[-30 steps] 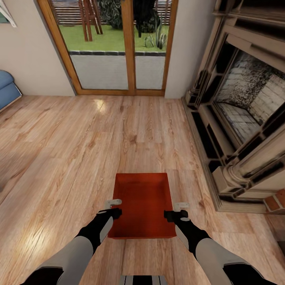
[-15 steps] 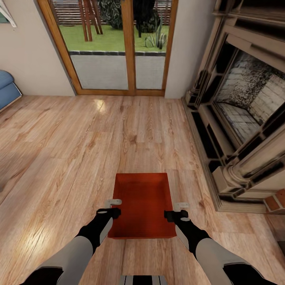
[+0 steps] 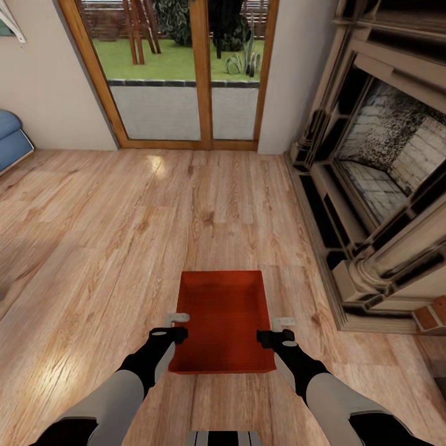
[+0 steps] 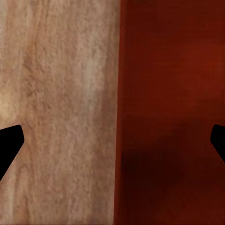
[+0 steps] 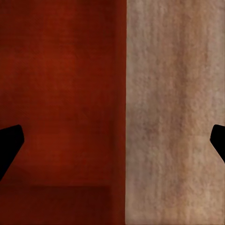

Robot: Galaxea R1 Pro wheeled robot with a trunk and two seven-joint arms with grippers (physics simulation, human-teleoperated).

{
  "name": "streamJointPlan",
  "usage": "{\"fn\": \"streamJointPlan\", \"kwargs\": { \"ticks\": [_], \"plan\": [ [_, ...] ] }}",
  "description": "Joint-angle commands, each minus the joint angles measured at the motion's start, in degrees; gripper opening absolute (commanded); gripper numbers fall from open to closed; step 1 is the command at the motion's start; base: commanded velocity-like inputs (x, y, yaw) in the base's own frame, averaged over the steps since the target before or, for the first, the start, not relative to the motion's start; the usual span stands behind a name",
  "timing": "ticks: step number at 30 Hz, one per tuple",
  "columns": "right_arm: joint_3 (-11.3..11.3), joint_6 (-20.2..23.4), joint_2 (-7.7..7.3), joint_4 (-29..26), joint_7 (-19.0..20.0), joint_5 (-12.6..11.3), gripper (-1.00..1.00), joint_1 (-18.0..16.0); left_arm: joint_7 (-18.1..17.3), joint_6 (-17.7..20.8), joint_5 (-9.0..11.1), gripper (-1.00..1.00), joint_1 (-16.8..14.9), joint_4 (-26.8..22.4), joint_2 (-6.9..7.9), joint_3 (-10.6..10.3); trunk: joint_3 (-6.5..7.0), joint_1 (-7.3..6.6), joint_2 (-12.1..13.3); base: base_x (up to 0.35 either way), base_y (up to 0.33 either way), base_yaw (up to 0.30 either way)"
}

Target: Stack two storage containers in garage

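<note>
One orange-red storage container lies on the living room's light wood-plank floor, just in front of me, its open top up. My left gripper hangs over its left long wall and my right gripper over its right long wall. In the left wrist view the black fingertips stand far apart, one over the wood, one over the bin's inside. The right wrist view shows the same: fingertips wide apart, astride the bin wall. Both are open, holding nothing. A second container is out of view.
An ornate stone fireplace runs along the right, its base close to the bin. Wood-framed glass doors stand straight ahead. A blue sofa's edge shows at far left. Open wood floor spreads ahead and to the left.
The left gripper has edged very slightly to the left beside the bin. The bin and the right arm have not moved.
</note>
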Motion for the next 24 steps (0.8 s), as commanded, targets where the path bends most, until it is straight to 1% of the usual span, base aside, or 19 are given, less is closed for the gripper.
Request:
{"fn": "streamJointPlan", "kwargs": {
  "ticks": [1, 10, 19, 24],
  "plan": [
    [0.2, 0.2, 0.01, 0.0, -0.3, 0.2, 1.0, 0.0, 0.0, 0.3, -0.3, 1.0, 0.0, -0.1, -0.02, 0.3, -0.03, -0.01, 0.0, 0.0, 0.0, 0.0],
    [0.2, 0.6, 0.1, 0.0, -0.3, 0.1, 1.0, 0.0, 0.1, 0.3, 0.0, 1.0, 0.0, -0.2, 0.01, 0.3, -0.03, -0.01, 0.0, 0.0, 0.0, 0.0],
    [0.2, 0.2, 0.27, 0.1, -0.4, 0.1, 1.0, 0.0, 0.1, 0.3, 0.2, 1.0, 0.0, -0.2, -0.07, 0.4, -0.03, -0.01, 0.0, 0.0, 0.0, 0.0],
    [0.2, 0.0, 0.03, 0.0, -0.4, 0.1, 1.0, 0.0, 0.1, 0.3, 0.3, 1.0, 0.0, -0.1, -0.07, 0.5, -0.03, -0.01, 0.0, 0.0, 0.0, 0.0]
  ]
}}
